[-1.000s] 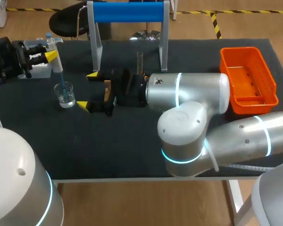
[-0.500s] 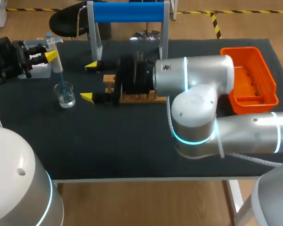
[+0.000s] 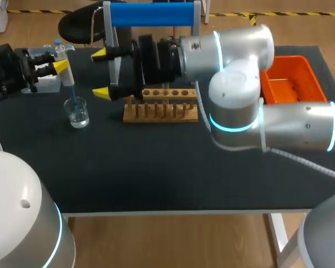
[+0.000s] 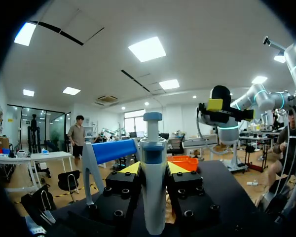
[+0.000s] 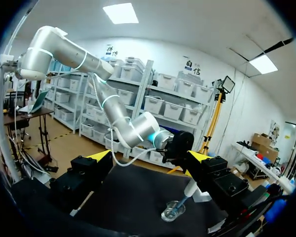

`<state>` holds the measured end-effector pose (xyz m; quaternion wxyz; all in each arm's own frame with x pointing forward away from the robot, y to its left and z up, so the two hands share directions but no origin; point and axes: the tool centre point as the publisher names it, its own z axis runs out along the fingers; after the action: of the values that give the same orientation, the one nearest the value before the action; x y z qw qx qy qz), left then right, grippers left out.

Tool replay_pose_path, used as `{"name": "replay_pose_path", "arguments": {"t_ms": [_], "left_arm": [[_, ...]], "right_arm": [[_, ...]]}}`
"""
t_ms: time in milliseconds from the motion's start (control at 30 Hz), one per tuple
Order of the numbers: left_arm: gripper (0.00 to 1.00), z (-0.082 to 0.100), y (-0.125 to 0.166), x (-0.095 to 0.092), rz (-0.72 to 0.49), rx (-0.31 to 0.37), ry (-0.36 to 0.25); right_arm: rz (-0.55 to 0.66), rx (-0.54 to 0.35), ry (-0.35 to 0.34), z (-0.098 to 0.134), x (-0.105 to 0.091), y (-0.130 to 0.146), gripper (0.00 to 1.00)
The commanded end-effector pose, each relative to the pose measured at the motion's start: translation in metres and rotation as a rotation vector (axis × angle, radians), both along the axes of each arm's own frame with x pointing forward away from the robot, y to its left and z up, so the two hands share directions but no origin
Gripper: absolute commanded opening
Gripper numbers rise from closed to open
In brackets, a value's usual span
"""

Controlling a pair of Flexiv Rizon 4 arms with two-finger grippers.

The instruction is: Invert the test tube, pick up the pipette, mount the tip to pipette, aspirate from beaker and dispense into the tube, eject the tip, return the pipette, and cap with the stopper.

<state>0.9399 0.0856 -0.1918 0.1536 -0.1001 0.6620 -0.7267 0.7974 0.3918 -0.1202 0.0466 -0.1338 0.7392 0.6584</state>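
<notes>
Left gripper [image 4: 154, 170] clamps the pipette [image 4: 153, 202] in the beaker [image 3: 77, 113], 9 o'clock of the wooden rack [image 3: 161, 106]; the wide-open right gripper [image 3: 100, 73] might knock it.

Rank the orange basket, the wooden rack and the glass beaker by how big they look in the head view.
1. Orange basket, though my right arm hides part of it, so its lead over the rack is unsure.
2. Wooden rack.
3. Glass beaker, clearly smallest.
</notes>
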Motion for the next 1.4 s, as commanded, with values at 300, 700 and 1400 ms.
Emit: {"name": "replay_pose_path", "arguments": {"t_ms": [300,700,1400], "left_arm": [[0.00,-0.001,0.002,0.001,-0.005,-0.002,-0.003],[0.00,-0.001,0.002,0.001,-0.005,-0.002,-0.003],[0.00,-0.001,0.002,0.001,-0.005,-0.002,-0.003]], "right_arm": [[0.501,-0.125,0.077,0.024,0.025,0.023,1.00],[0.521,-0.109,0.097,0.026,0.043,0.051,0.00],[0.381,-0.038,0.182,0.019,0.078,0.090,0.00]]}}
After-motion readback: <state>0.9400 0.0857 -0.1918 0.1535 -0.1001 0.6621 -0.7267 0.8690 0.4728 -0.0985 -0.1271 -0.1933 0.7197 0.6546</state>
